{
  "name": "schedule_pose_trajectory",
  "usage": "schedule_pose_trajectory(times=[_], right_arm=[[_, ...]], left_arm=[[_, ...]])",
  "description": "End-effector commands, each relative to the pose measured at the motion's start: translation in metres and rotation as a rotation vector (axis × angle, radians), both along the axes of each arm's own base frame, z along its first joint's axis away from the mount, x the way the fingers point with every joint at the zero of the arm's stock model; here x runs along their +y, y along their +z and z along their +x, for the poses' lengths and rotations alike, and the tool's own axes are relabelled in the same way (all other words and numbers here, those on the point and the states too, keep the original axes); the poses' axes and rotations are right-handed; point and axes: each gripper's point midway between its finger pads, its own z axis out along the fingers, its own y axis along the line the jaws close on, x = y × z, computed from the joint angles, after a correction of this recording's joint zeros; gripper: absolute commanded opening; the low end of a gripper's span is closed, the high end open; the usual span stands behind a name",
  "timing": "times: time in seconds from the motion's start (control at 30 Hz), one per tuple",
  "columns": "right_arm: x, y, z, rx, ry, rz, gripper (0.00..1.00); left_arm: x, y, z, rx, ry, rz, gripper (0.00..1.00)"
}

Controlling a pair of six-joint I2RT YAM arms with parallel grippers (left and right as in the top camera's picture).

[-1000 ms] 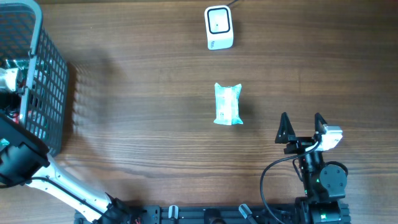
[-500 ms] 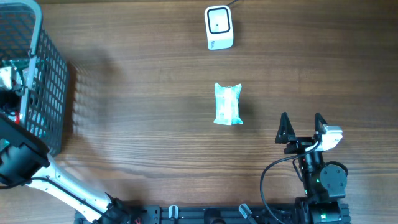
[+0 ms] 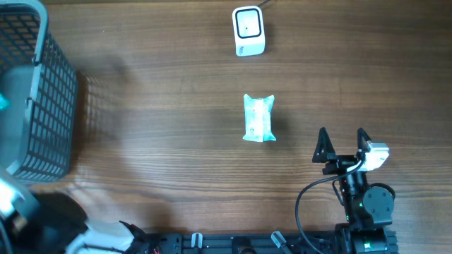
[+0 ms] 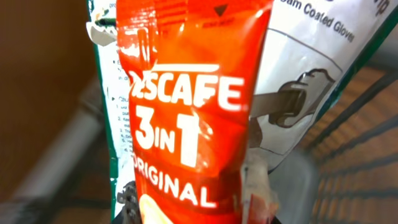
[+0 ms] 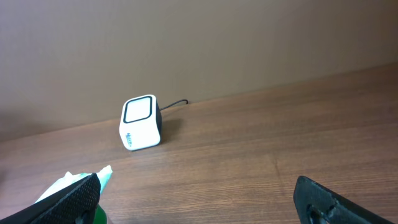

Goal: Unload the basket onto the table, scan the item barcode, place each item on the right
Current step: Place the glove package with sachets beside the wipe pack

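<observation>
Left tool hidden behind red sachet [image 4: 186, 124], basket [image 3: 49, 106] cut off

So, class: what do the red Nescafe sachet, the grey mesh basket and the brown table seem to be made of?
Red Nescafe sachet: glossy plastic film, judging by creases and sheen. Grey mesh basket: probably plastic; matte grid, thick rim. Brown table: wood or wood-look laminate; grain lines show.

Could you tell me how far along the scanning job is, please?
Nothing visibly scanned: a pale packet lies on the table short of the scanner. In hand: the left fingers, unseen, apparently shut on a Nescafe sachet at the basket. Left: presenting its barcode. Right fingers stand open.
</observation>
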Motion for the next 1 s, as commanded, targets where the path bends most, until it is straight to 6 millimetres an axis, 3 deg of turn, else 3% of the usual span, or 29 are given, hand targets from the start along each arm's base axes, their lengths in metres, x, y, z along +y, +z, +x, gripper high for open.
schedule_pose_trajectory(times=[0.0, 0.1, 0.2, 0.23, 0.27, 0.37, 0.5, 0.57, 0.63, 0.73, 0.83, 0.97], right_arm=[[-0.003, 0.001, 0.000, -0.005, -0.015, 0.003, 1.00], [-0.003, 0.001, 0.000, -0.006, -0.015, 0.003, 1.00], [-0.003, 0.001, 0.000, -0.006, -0.015, 0.003, 1.00], [-0.003, 0.001, 0.000, -0.006, -0.015, 0.003, 1.00], [-0.003, 0.001, 0.000, -0.005, -0.015, 0.003, 1.00], [-0.003, 0.001, 0.000, -0.006, -0.015, 0.003, 1.00], [-0.003, 0.001, 0.000, -0.005, -0.015, 0.003, 1.00], [-0.003, 0.001, 0.000, -0.006, -0.015, 0.003, 1.00], [-0.003, 0.001, 0.000, -0.005, -0.015, 0.003, 1.00], [-0.003, 0.001, 0.000, -0.006, -0.015, 0.003, 1.00], [-0.003, 0.001, 0.000, -0.005, -0.015, 0.003, 1.00], [-0.003, 0.001, 0.000, -0.005, -0.015, 0.003, 1.00]], left_arm=[[-0.057, 0.112, -0.016, -0.279, -0.018, 0.087, 0.08], [-0.113, 0.148, -0.022, -0.386, -0.081, 0.055, 0.12], [-0.182, 0.140, -0.023, -0.370, -0.182, -0.095, 0.09], [-0.221, 0.124, -0.022, -0.328, -0.226, -0.215, 0.08], [-0.245, 0.110, -0.023, -0.285, -0.245, -0.298, 0.07], [-0.299, 0.070, -0.025, -0.128, -0.299, -0.458, 0.04], [-0.373, -0.014, -0.020, 0.163, -0.368, -0.585, 0.04], [-0.397, -0.060, -0.020, 0.288, -0.341, -0.601, 0.04], [-0.417, -0.119, -0.022, 0.416, -0.261, -0.590, 0.04], [-0.442, -0.182, -0.022, 0.510, -0.218, -0.543, 0.04], [-0.474, -0.239, -0.024, 0.586, -0.269, -0.515, 0.04], [-0.505, -0.285, -0.024, 0.636, -0.328, -0.458, 0.04]])
